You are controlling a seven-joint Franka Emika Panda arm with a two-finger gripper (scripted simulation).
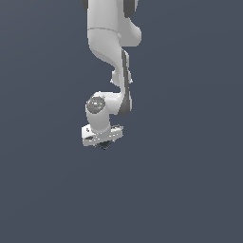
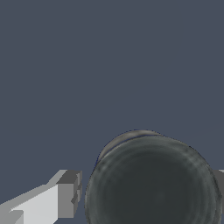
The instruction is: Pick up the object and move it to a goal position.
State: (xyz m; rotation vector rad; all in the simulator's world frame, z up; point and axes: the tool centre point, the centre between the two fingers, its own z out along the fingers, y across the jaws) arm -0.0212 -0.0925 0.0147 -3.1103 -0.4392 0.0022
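Plain slate-blue backdrop, dark round object [image 2: 153, 183] between the claw [image 2: 146, 194]'s fingers [image 2: 68, 194], grip uncertain.

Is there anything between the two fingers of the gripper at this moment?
Yes. In the wrist view the dark round object fills the space between the fingers of the gripper. Whether the pads touch it cannot be told.

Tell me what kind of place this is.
Probably a bare simulated test scene: a flat, featureless blue-grey floor, a lone white robot arm, and one dark round object between its fingers. No furniture or walls.
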